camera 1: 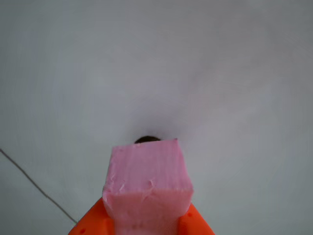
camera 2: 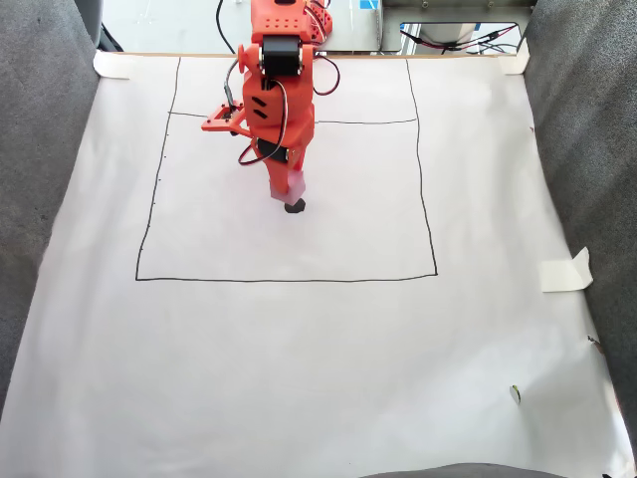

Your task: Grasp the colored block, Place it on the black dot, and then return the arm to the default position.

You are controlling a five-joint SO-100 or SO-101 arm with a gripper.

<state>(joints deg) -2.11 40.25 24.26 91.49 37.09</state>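
In the other view, the pink block [camera 1: 149, 186] fills the lower middle of the frame, pinched between two orange fingers [camera 1: 90, 223] that rise from the bottom edge on either side of it, so the gripper [camera 1: 142, 227] is closed on the block and holding it. Just above the block's top edge, a sliver of the black dot [camera 1: 147, 140] peeks out against the pale paper [camera 1: 156, 58], the rest hidden behind the block. A thin dark line [camera 1: 34, 183] crosses the lower left corner of this frame. In the fixed view, the orange arm [camera 2: 279, 90] reaches down from the top centre of the frame, with the gripper [camera 2: 290, 191] pointing at the paper [camera 2: 299, 378] inside a drawn black rectangle [camera 2: 289, 279]. The block [camera 2: 293, 182] shows as a pale pink patch at the gripper tip, directly above the dot [camera 2: 295, 207], which lies near the middle of the rectangle. Whether the block already touches the paper is hard to tell at this size; it appears to sit just over the dot. A piece of tape [camera 2: 565, 271] lies at the paper's right edge, and grey fabric [camera 2: 45, 199] borders both sides.
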